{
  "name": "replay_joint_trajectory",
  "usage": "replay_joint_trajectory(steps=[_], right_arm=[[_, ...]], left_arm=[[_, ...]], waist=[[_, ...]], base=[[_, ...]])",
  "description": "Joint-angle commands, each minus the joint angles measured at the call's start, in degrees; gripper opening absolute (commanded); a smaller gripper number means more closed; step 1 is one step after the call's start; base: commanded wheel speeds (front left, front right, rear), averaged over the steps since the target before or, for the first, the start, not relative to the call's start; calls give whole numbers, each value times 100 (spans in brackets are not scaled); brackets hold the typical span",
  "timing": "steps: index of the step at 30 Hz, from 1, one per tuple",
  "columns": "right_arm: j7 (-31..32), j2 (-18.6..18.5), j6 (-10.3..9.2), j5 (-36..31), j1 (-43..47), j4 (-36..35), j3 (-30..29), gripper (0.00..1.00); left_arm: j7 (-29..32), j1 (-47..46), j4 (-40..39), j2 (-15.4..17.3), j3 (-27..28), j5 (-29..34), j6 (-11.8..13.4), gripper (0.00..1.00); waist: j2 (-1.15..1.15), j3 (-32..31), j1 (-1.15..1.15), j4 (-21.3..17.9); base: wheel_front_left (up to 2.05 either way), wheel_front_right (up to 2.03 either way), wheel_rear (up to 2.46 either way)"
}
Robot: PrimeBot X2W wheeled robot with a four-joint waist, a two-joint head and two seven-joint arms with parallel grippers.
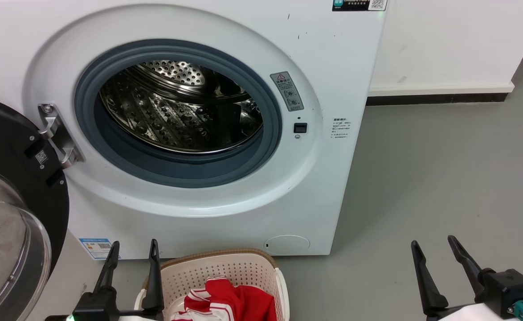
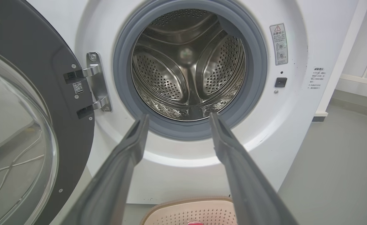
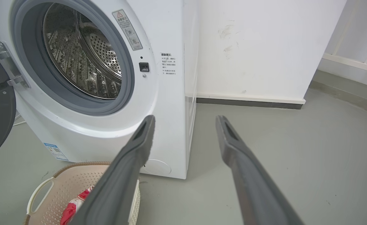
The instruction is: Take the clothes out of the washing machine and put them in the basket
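The red-and-white clothes (image 1: 239, 303) lie bunched in the one basket (image 1: 226, 269) at six o'clock in the head view. They look light and limp, best pinched at a raised fold. It is one heap; I cannot tell how many garments. The single washing machine (image 1: 328, 67) has an empty-looking drum (image 1: 177, 107). The left gripper (image 1: 135, 244) at seven o'clock and the right gripper (image 1: 433, 241) at five o'clock both stand apart, holding nothing.

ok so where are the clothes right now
The clothes lie in the basket on the floor in front of the washing machine, at the bottom centre of the head view, just right of the left gripper.
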Motion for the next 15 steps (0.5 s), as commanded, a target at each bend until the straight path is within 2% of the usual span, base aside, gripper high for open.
replay_joint_trajectory(steps=[1,15], right_arm=[[-1,0,-2,4,41,-2,15,100],[-20,0,-2,66,39,57,38,100]], left_arm=[[-8,-46,23,12,9,-25,32,100],[14,-64,116,57,-38,-80,81,100]], waist=[[0,0,0,-8],[0,-4,0,9]], base=[[0,0,0],[0,0,0]])
